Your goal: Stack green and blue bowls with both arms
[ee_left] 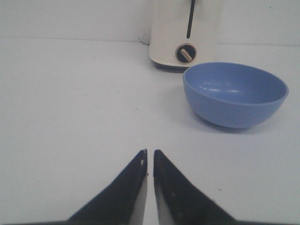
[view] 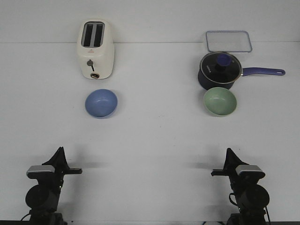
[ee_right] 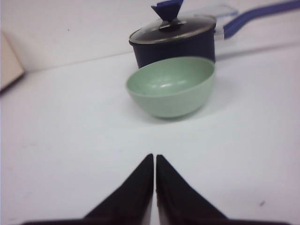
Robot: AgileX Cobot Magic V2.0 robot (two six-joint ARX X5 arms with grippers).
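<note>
The blue bowl [view: 101, 103] sits upright on the white table at mid left, just in front of the toaster; it also shows in the left wrist view [ee_left: 235, 93]. The green bowl [view: 220, 101] sits upright at mid right, touching or nearly touching the navy saucepan; it also shows in the right wrist view [ee_right: 171, 86]. My left gripper [view: 60, 151] is shut and empty near the front left edge, far short of the blue bowl; it also shows in the left wrist view [ee_left: 150, 152]. My right gripper [view: 228, 151] is shut and empty at the front right, and shows in the right wrist view [ee_right: 154, 157].
A cream toaster [view: 95, 48] stands behind the blue bowl. A dark navy saucepan [view: 220, 70] with glass lid and long handle [view: 263, 71] stands behind the green bowl. A clear lidded container [view: 228, 41] lies at the back right.
</note>
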